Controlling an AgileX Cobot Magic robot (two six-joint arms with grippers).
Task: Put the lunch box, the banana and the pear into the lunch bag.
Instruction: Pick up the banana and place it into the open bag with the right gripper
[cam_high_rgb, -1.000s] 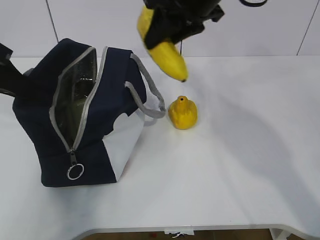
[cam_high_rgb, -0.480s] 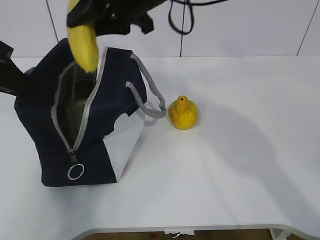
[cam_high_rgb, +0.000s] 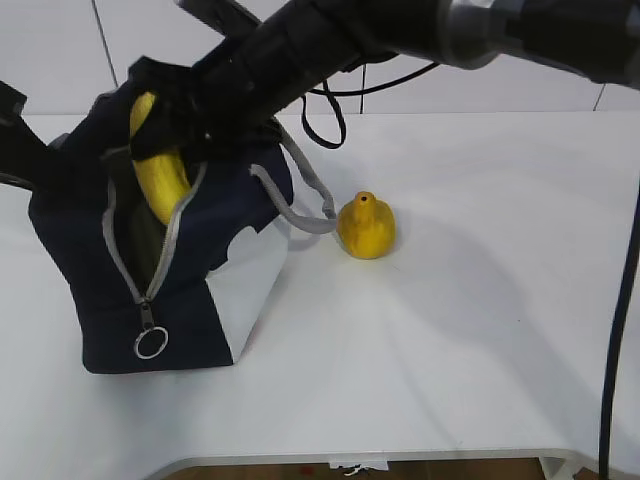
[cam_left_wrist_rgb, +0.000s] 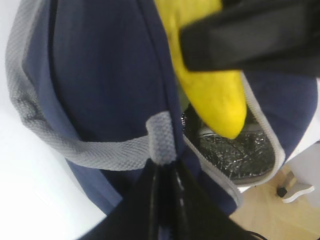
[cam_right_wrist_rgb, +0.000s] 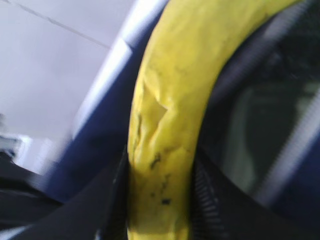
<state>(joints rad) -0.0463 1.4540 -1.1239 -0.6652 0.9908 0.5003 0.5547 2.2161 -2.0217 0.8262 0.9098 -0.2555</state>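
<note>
The banana (cam_high_rgb: 160, 170) has dropped from above the zipper line into the mouth of the lunch bag (cam_high_rgb: 215, 215), its lower end now between the grey zipper edges. The right gripper (cam_high_rgb: 180, 110) is clamped on its upper part. The left gripper (cam_left_wrist_rgb: 162, 172) pinches the bag's grey webbing handle (cam_left_wrist_rgb: 90, 152) at the left side. The pear (cam_high_rgb: 365, 226) stands on the white table (cam_high_rgb: 480, 300) just beside the bag.
</note>
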